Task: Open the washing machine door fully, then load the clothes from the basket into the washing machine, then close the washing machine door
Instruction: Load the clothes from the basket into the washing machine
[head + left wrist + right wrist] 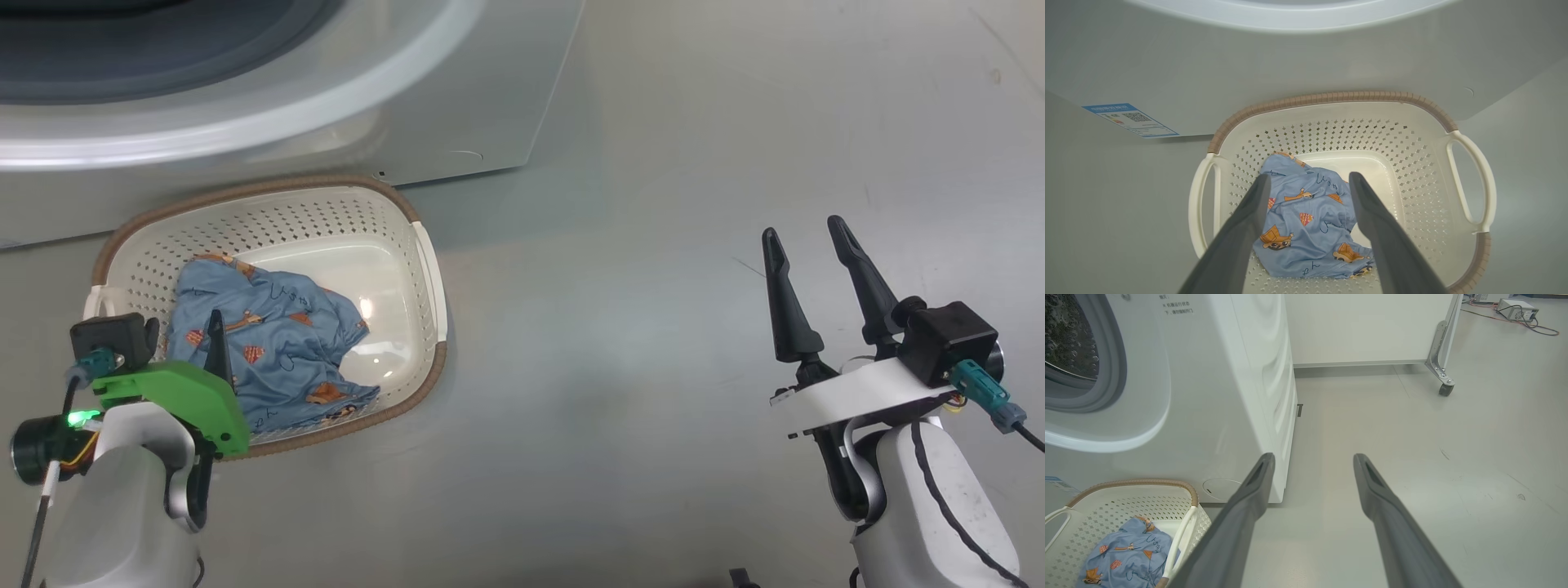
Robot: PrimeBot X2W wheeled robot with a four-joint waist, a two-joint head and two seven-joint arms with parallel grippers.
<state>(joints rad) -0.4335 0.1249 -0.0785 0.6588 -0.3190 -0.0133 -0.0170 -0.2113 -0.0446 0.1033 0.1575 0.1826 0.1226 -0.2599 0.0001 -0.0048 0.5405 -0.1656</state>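
Washing machine (pixel 457 122): a white front-loader standing on the grey floor (pixel 653 327). Its round opening shows the steel drum (pixel 1069 339).
Basket (pixel 286 219): cream plastic with small holes and a brown rim, on the floor close against the machine's lower front.
Clothes (pixel 269 343): one crumpled light blue piece with orange prints, lying in the basket.
Left hand (pixel 1309 179): open, its fingers spread wide and pointing down over the blue cloth, holding nothing. I cannot tell whether the tips touch the cloth.
Right hand (pixel 802 227): open and holding nothing, over the floor well to the right of the basket.
Sticker (pixel 1131 119): a small blue label low on the machine's front.
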